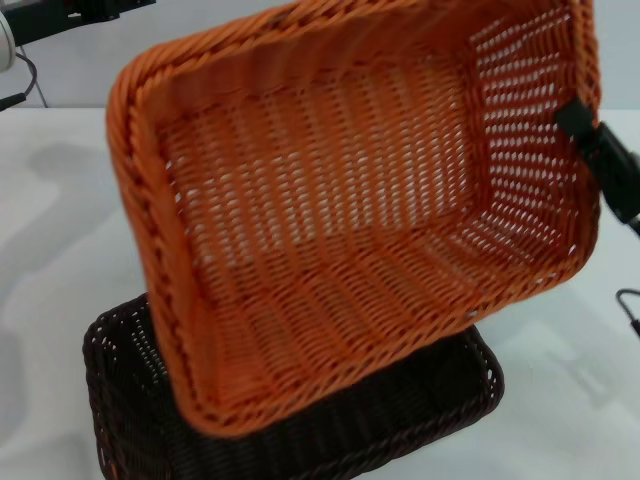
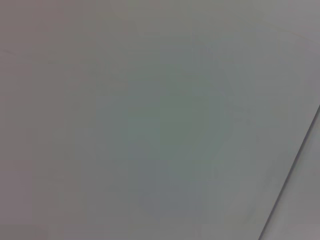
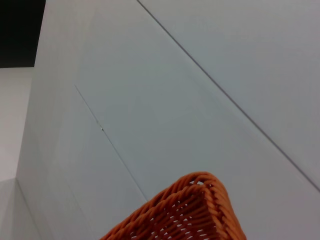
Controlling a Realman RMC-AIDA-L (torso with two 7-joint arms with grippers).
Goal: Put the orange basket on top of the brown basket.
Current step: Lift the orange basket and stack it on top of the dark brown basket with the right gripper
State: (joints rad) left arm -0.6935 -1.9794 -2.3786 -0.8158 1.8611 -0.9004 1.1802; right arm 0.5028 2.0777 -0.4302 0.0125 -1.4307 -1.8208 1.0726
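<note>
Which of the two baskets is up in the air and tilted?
The orange basket: the right tool holds its rim, tipped toward the camera. The brown basket sits flat on the table beneath.

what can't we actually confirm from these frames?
- Brown basket: head view, mostly hidden behind the tilted orange basket and cut by the bottom edge; contact between them cannot be told.
- Right gripper: head view, only a black part at the orange rim, cut by the right edge; jaws not readable.
- Left gripper: head view, only its black body at the top left, fingers out of view; left wrist view shows only blank surface.
- Right wrist view: one orange corner only.
</note>
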